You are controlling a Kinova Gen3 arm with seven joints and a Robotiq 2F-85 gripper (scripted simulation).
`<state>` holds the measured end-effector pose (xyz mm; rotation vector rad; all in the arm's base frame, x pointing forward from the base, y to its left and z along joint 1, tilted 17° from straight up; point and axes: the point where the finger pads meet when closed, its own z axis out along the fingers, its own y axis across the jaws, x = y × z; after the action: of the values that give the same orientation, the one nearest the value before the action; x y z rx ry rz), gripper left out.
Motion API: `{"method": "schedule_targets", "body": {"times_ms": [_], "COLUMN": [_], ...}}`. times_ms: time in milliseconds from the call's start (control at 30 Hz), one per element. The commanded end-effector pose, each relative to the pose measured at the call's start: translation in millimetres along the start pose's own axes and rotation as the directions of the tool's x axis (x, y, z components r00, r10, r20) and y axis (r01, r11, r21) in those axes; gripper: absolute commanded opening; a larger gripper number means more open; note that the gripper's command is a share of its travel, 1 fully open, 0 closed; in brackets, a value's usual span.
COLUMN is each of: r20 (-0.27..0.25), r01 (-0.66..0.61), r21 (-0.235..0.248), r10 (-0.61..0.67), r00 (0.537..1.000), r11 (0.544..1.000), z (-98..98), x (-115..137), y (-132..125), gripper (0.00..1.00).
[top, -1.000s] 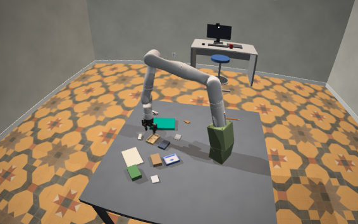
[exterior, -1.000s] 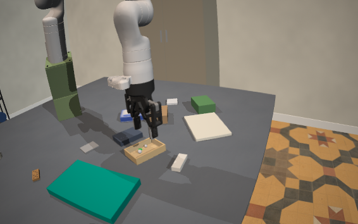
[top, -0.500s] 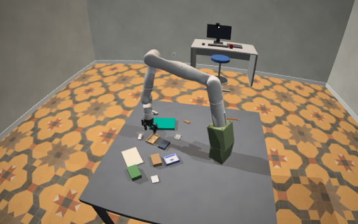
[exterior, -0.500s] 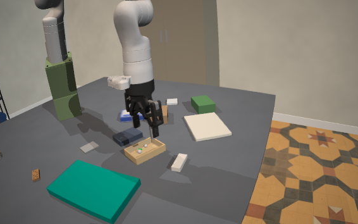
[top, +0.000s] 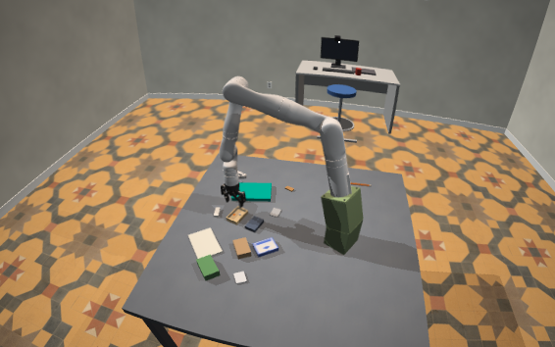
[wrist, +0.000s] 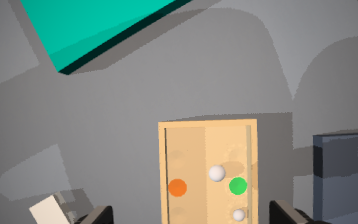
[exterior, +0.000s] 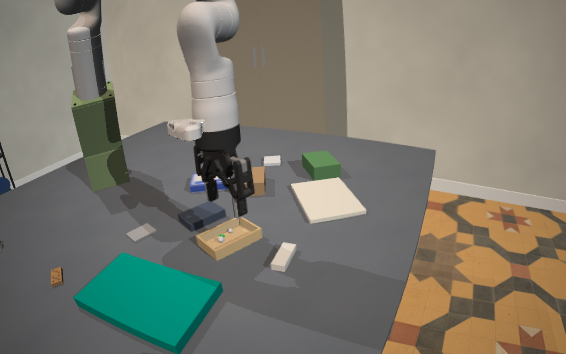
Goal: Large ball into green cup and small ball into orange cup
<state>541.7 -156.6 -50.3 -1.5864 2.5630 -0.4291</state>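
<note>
The wooden puzzle (top: 236, 215) (exterior: 229, 238) (wrist: 185, 145) lies flat on the grey table (top: 313, 274) (exterior: 319, 280). In the wrist view the large white ball (wrist: 217, 173) rests just up and left of the green cup (wrist: 238, 186), not in it. The small white ball (wrist: 238, 215) lies below the green cup near the frame's bottom edge. The orange cup (wrist: 177, 187) is empty. My gripper (top: 232, 197) (exterior: 225, 197) (wrist: 190, 217) is open and empty, hanging just above the puzzle's near end, its fingertips showing on either side of the box at the bottom of the wrist view.
A teal slab (top: 256, 191) (exterior: 146, 300) (wrist: 95, 27), a dark blue box (top: 254, 223) (exterior: 201, 216) (wrist: 347, 175), small white blocks (exterior: 283, 256) (wrist: 47, 212), a cream board (exterior: 326, 200), green and brown boxes and the arm's green pedestal (top: 342, 221) stand around the puzzle.
</note>
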Motion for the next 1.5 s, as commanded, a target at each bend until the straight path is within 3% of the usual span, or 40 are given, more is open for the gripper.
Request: {"method": "schedule_targets", "body": {"times_ms": [0, 767, 1467], "r20": [0.002, 0.003, 0.002], "r01": [-0.001, -0.001, -0.002], "r21": [0.009, 0.011, 0.012], "r10": [0.001, 0.001, 0.002], "r00": [1.000, 1.000, 1.000], "r11": [1.000, 1.000, 1.000], "z": [-3.0, 2.5, 35.2], "x": [-3, -4, -3], "y": [5, 10, 9], "gripper": [0.93, 0.93, 0.93]}}
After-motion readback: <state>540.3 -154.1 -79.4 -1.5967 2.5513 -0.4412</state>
